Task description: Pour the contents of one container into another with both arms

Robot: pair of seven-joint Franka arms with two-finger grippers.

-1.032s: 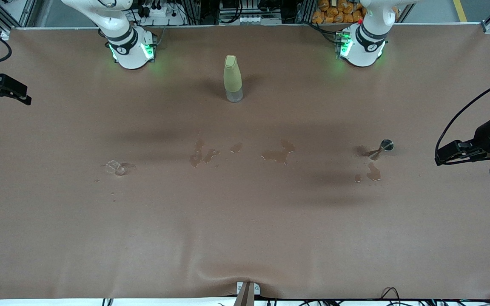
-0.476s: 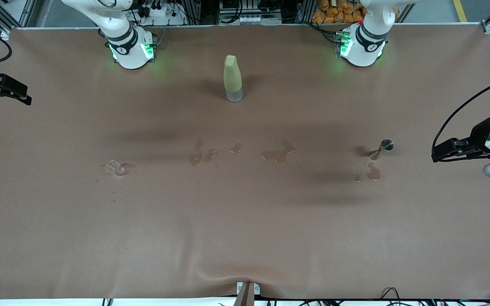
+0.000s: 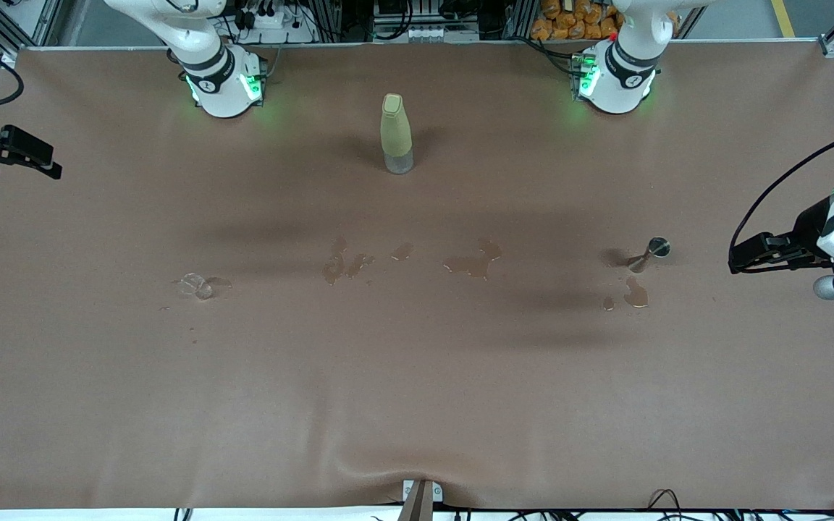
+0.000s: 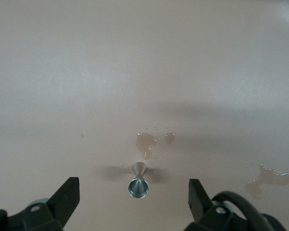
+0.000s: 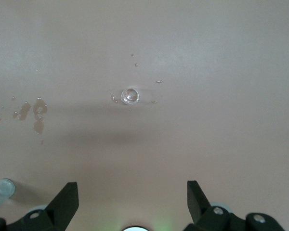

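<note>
The silver hourglass jigger (image 3: 650, 253) stands on the brown table toward the left arm's end, and its open mouth (image 4: 138, 186) faces my left wrist camera. My left gripper (image 3: 734, 262) hovers open over that end of the table. It points at the jigger and stays high above it, with nothing between its fingers (image 4: 67, 195). The clear glass cup (image 3: 196, 286) sits toward the right arm's end and also shows in the right wrist view (image 5: 130, 96). My right gripper (image 3: 55, 168) hangs open and empty over that table edge, well apart from the cup.
A tall yellow-green bottle (image 3: 395, 134) stands mid-table near the arms' bases. Wet puddles lie between the two vessels (image 3: 344, 262) (image 3: 473, 262), and another puddle (image 3: 634, 293) lies just nearer the front camera than the jigger. The brown cloth wrinkles at the front edge (image 3: 417, 470).
My left gripper has crept toward the jigger. My right gripper has edged slightly in over the table. Both stay open, and the cup and jigger have not moved.
</note>
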